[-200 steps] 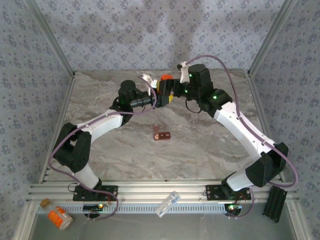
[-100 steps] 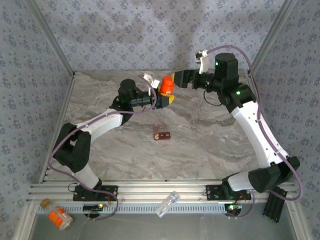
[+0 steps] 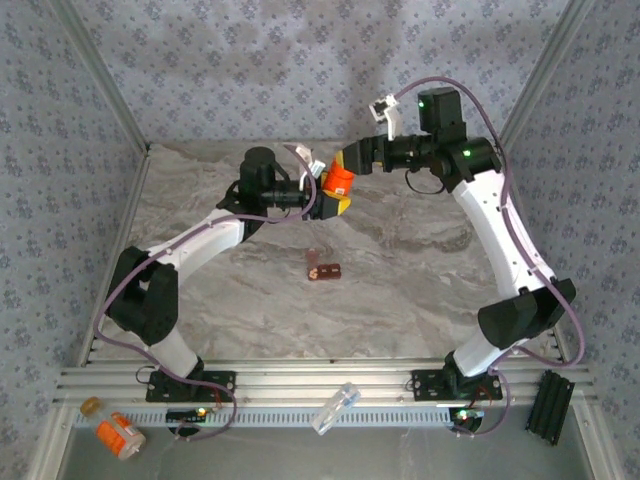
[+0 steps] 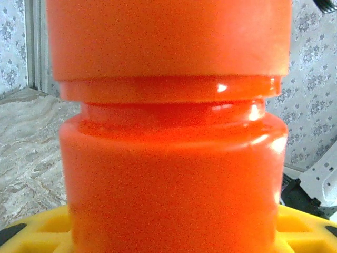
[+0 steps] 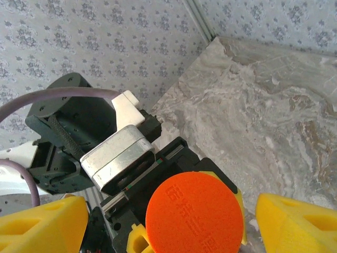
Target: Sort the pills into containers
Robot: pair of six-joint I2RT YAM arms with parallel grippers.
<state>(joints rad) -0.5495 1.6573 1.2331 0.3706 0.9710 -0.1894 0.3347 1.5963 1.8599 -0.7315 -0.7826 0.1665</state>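
Left jaws: closed on the orange bottle (image 3: 340, 183), gripping its lower body from the left. In the left wrist view, yellow fingers (image 4: 37, 237) show at both sides of its base.
Orange bottle: upright, held over the far middle of the counter (image 3: 420, 290) at the end of the left arm (image 3: 200, 240).
Cap (image 5: 195, 213): orange, seated on the bottle and wider than the neck below it. Its round top bears raised lettering.
Right jaws: spread wide and holding nothing. One yellow fingertip (image 5: 45, 226) stands on each side of the cap, with a clear gap on both sides. In the top view they sit just beside the bottle's far-right side, at the end of the right arm (image 3: 500, 220).
Pill box (image 3: 324, 270): dark red-brown, lying flat near the middle of the counter. It is nearer than the bottle and well apart from both jaws. Its compartments are too small to make out.
Tube (image 3: 335, 408): clear, lying on the metal ledge (image 3: 300, 383) at the near edge, between the arm bases.
Tan-capped bottle (image 3: 120, 436): orange and labelled, lying on its side at the near-left corner.
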